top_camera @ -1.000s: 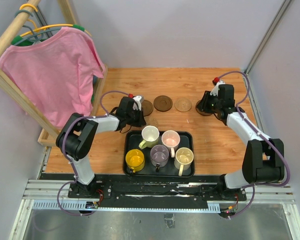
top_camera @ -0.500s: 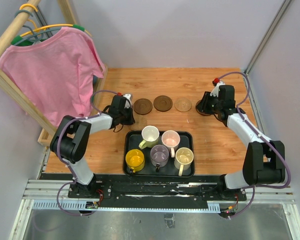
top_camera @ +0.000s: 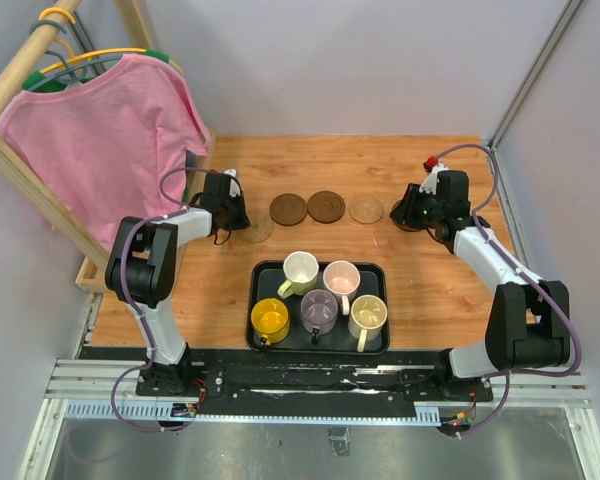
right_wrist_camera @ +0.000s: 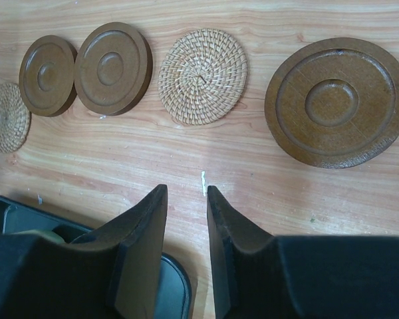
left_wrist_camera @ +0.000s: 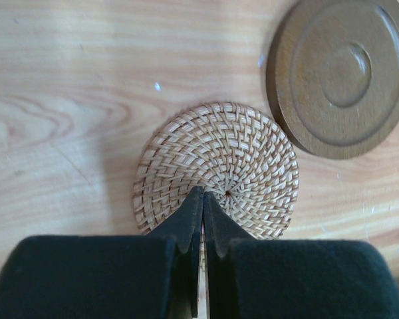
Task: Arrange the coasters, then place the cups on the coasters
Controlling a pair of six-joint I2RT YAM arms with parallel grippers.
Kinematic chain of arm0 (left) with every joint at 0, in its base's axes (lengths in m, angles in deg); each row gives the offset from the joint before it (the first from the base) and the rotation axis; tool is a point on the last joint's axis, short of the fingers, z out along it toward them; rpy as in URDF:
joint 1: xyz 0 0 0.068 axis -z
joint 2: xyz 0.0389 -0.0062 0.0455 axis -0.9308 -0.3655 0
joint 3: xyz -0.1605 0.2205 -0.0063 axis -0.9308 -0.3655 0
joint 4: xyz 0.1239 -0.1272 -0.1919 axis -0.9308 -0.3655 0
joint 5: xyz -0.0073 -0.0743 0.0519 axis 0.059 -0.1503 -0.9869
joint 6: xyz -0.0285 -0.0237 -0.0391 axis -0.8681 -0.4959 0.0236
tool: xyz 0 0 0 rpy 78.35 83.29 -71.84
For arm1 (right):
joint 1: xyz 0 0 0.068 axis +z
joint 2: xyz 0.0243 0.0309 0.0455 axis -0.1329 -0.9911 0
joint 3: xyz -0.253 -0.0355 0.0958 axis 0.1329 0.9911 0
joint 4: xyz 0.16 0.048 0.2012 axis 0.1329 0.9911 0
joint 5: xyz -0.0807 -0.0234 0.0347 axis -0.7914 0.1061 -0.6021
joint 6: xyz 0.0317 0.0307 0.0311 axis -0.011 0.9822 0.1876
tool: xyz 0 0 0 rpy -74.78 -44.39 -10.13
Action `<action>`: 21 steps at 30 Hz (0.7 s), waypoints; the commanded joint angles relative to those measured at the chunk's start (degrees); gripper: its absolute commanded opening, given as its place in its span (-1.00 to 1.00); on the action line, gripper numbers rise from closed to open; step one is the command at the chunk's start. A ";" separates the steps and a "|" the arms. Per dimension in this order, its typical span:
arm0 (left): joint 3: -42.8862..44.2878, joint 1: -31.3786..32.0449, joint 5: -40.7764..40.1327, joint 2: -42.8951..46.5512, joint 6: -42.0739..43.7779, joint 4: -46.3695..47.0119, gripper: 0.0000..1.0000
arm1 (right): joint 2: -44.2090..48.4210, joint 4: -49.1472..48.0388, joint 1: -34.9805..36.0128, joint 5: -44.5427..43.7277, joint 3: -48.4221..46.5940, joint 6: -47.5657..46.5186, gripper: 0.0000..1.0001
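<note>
Five coasters lie in a row across the table. From the left they are a woven tan one (top_camera: 255, 228), two dark wood ones (top_camera: 288, 210) (top_camera: 326, 207), a second woven one (top_camera: 366, 210), and a dark one (right_wrist_camera: 337, 100) by the right arm. My left gripper (left_wrist_camera: 203, 194) is shut, its tips over the middle of the leftmost woven coaster (left_wrist_camera: 216, 166), which lies flat. My right gripper (right_wrist_camera: 186, 189) is open over bare wood, short of the coaster row. The cups stand in a black tray (top_camera: 383, 285): cream-white (top_camera: 300, 268), pink (top_camera: 341, 277), yellow (top_camera: 270, 319), purple (top_camera: 319, 310), pale yellow (top_camera: 368, 314).
A pink shirt (top_camera: 110, 150) hangs on a wooden rack (top_camera: 20, 175) along the table's left side, close to my left arm. Grey walls close in the back and right. The tray's corner (right_wrist_camera: 176, 292) shows under my right fingers.
My left gripper has swung left from beside the tray's far left corner, and the woven coaster has gone left with it to the row's end. Its jaws have closed. The right arm has hardly moved.
</note>
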 commanded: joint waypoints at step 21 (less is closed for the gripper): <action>14.06 -4.54 1.69 -11.04 -4.71 2.87 -0.92 | -6.47 -2.63 2.15 0.82 -1.71 -0.39 -0.37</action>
